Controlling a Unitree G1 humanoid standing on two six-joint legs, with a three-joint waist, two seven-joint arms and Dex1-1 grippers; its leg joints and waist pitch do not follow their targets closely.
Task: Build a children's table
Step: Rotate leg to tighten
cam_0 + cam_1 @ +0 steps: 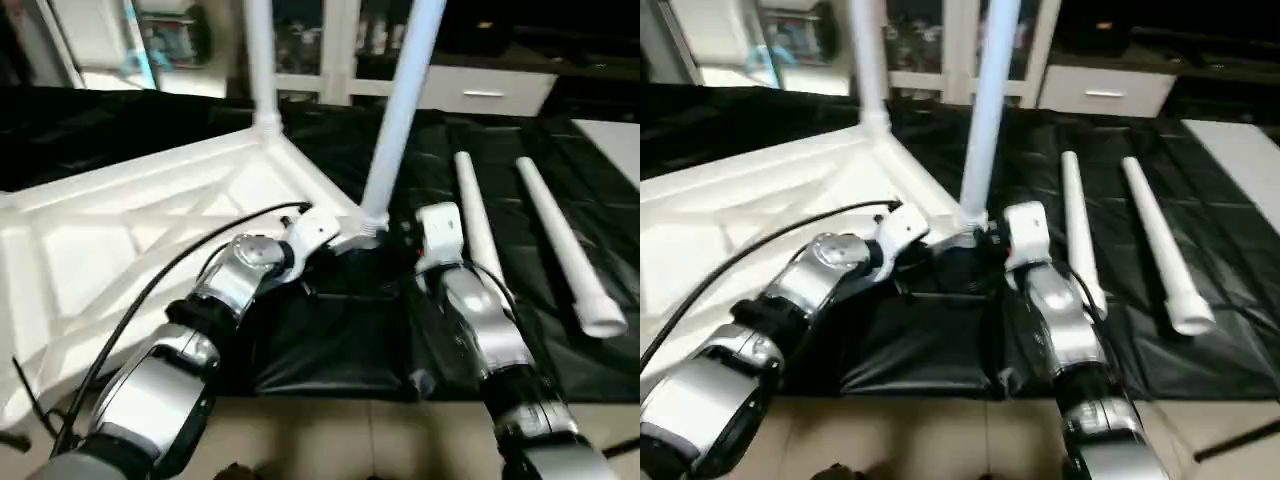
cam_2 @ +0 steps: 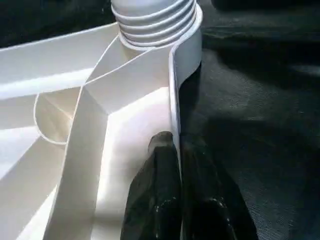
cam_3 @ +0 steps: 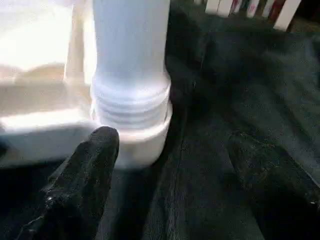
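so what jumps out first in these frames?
The leaning white leg standing in the near corner socket of the upturned tabletop, its threads still showing. The left hand pinches the tabletop's rim beside it; the right hand sits open at the socket. Two loose legs lie on the black sheet.

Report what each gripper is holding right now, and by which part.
The left gripper pinches the tabletop by its side rim, near the corner socket. The right gripper is open beside the leg, holding nothing.

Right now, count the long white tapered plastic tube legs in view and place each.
4. Far-corner leg and near-corner leg stand in the white ribbed plastic tabletop; loose leg and outer loose leg lie on the black sheet.
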